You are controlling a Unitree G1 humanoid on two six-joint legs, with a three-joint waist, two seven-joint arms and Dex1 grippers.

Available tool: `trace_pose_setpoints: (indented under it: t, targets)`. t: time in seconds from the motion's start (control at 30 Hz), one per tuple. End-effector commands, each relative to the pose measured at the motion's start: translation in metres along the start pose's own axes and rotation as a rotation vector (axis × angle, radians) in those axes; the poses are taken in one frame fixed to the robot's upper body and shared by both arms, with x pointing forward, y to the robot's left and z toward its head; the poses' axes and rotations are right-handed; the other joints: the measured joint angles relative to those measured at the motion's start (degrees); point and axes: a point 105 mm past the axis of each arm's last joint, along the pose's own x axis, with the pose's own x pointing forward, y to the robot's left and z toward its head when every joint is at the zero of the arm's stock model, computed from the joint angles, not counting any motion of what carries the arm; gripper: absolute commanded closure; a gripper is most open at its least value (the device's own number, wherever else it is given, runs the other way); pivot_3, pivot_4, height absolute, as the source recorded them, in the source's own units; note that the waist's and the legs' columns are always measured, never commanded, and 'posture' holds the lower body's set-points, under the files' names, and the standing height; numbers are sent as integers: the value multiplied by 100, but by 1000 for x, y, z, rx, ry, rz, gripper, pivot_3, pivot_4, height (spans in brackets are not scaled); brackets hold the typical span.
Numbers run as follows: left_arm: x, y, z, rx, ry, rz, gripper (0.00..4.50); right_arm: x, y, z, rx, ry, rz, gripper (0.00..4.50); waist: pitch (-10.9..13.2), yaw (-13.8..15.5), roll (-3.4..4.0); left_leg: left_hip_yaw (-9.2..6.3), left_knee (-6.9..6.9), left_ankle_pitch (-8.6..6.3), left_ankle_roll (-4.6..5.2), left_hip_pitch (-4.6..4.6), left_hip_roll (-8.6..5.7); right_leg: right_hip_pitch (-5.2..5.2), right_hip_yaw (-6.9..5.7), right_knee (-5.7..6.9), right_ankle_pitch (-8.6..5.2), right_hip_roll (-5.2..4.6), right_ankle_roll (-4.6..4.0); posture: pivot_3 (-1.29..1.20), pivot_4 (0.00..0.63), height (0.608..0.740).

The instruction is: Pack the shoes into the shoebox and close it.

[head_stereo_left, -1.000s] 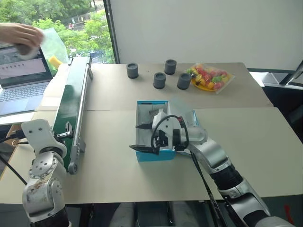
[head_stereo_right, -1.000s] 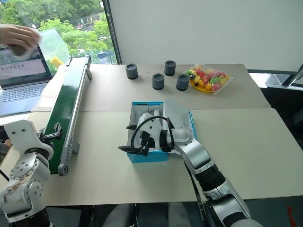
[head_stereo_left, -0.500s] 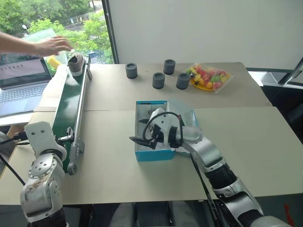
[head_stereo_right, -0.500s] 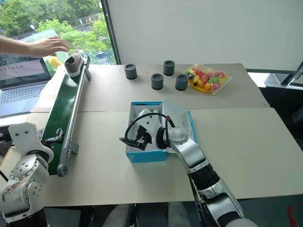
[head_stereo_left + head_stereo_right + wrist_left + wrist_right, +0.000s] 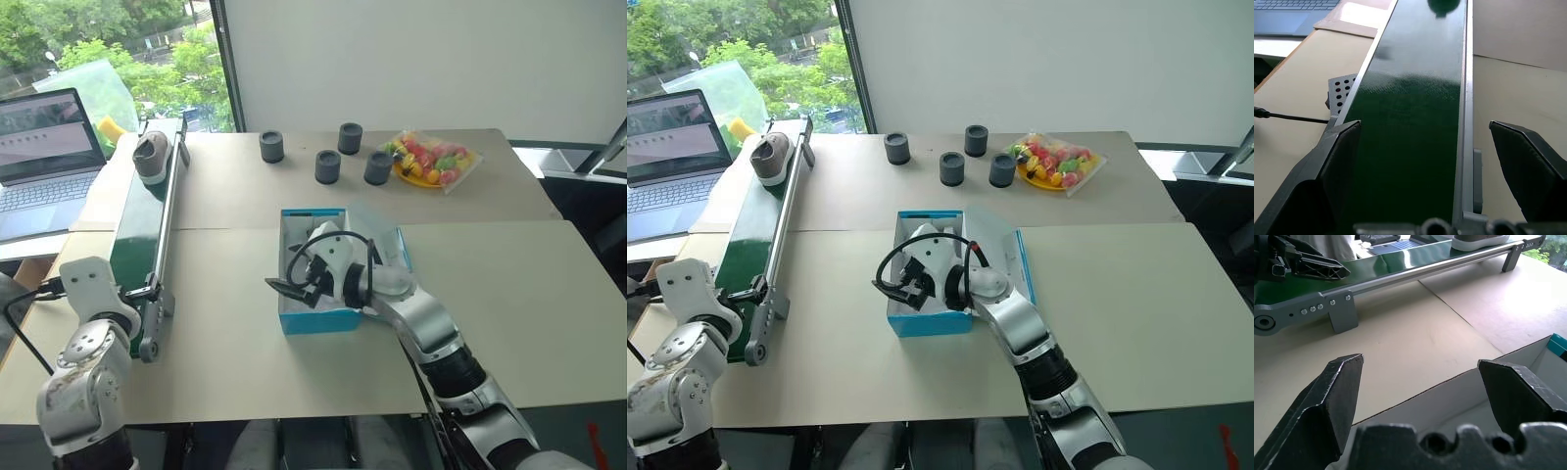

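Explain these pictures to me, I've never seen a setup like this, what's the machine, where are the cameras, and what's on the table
This is a humanoid robot with two arms, each ending in a two-fingered black gripper. Two pictures come from cameras in its head, looking down over the table. The other two come from cameras on its wrists, looking out between the fingers.

On the table an open blue shoebox sits in the middle. The right gripper hovers over it, open and holding nothing. At the left runs a green conveyor belt with one grey shoe at its far end. The left gripper waits open at the belt's near end, also holding nothing.

Farther back stand four dark cups and a bag of colourful toy fruit. A laptop sits at the far left.
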Motion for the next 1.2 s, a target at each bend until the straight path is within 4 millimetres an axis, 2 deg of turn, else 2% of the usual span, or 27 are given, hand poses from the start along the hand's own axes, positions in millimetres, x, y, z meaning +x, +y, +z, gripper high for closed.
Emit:
trace_pose_setpoints:
  t: [0.03, 0.6, 1.0, 1.2]
  targets:
    - [-1, 4, 13, 8, -38, 3, 0, -2, 0, 14, -12, -41, -18, 42, 0, 0, 0, 0, 0, 0, 0, 0, 0, 0, 0, 0, 0, 0, 0, 0, 150, 740]
    - [2, 4, 7, 9, -16, 5, 0, -3, 1, 13, 8, -38, -15, 42, 0, -5, 0, -3, 0, 0, 0, 0, 1, -1, 0, 0, 0, 0, 0, 0, 150, 740]
    - [5, 3, -6, -11, 19, 11, 0, -6, -1, 15, 9, -38, -28, 42, 0, -4, 0, -4, 0, 0, 0, 0, 1, -1, 0, 0, 0, 0, 0, 0, 150, 740]
    - [8, 6, -19, -52, 61, 51, 0, -7, -3, 17, 8, -39, -35, 42, 0, -1, 0, -4, 0, 0, 0, 0, 0, -1, 0, 0, 0, -1, 0, 0, 150, 740]
